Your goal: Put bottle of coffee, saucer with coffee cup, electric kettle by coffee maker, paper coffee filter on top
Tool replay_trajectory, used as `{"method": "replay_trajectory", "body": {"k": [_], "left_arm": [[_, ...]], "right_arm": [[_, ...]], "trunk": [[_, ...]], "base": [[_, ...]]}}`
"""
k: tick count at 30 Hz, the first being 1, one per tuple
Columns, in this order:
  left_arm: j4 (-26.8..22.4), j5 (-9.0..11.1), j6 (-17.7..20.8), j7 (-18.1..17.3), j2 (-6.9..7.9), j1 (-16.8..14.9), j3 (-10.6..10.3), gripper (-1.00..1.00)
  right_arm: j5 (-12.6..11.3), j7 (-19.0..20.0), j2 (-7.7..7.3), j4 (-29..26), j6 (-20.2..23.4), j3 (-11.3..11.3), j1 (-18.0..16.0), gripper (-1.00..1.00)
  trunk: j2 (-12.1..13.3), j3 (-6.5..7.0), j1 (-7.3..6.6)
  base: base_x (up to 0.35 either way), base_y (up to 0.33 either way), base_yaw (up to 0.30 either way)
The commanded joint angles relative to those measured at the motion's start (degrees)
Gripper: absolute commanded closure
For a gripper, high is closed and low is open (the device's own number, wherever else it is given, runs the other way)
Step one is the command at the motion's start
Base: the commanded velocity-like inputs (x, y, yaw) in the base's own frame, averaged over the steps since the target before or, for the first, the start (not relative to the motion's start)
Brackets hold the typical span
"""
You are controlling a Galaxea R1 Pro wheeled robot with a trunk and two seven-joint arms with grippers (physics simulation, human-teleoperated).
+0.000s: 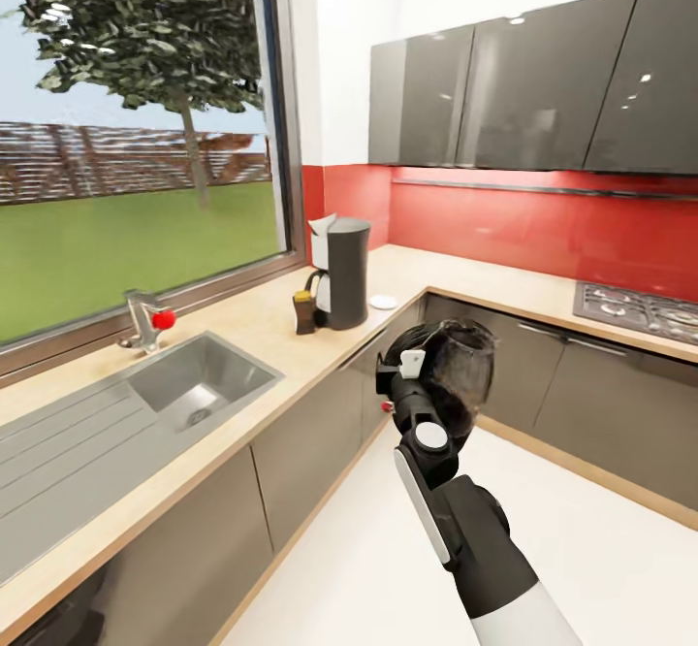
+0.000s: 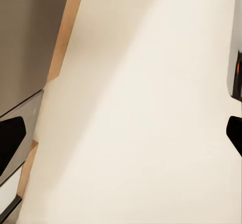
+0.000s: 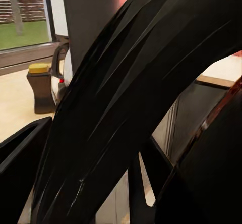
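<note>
room: kitchen, big window, red backsplash, L-shaped wood countertop [image 1: 254, 328] with sink [image 1: 199, 386]
station so far: coffee maker [image 1: 345, 272] on countertop, paper filter [image 1: 321, 228] on top, coffee bottle [image 1: 305, 311] just beside, saucer [image 1: 384, 302] near
electric kettle [image 1: 458, 372]: dark, glossy, carried over the floor, short of the counter
right gripper [image 1: 419, 371]: clamped on the kettle
left gripper [image 2: 123, 133]: fingers spread wide, nothing between
handling: rigid, likely slippery and heavyish; best held by handle, kept upright
writing: none readable
</note>
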Motion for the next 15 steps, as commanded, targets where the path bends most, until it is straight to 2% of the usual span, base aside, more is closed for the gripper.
{"method": "replay_trajectory", "body": {"k": [1,13,15], "left_arm": [[0.1,0.2,0.1,0.1,-0.04,-0.1,-0.5,-1.0],[0.1,0.2,0.1,0.1,-0.21,-0.1,-0.5,-1.0],[0.1,0.1,0.1,0.1,-0.26,-0.1,-0.5,-1.0]], "right_arm": [[0.1,-0.3,0.0,-0.1,0.4,0.1,-0.1,1.0],[0.2,-0.3,0.0,0.0,0.4,0.1,-0.1,1.0],[0.1,-0.3,0.0,0.0,0.4,0.1,-0.1,1.0]], "trunk": [[-0.1,-0.12,0.06],[-0.1,-0.12,0.06],[-0.1,-0.12,0.06]], "base": [[0.246,-0.228,0.0],[0.272,-0.211,0.0],[0.284,-0.202,-0.109]]}}
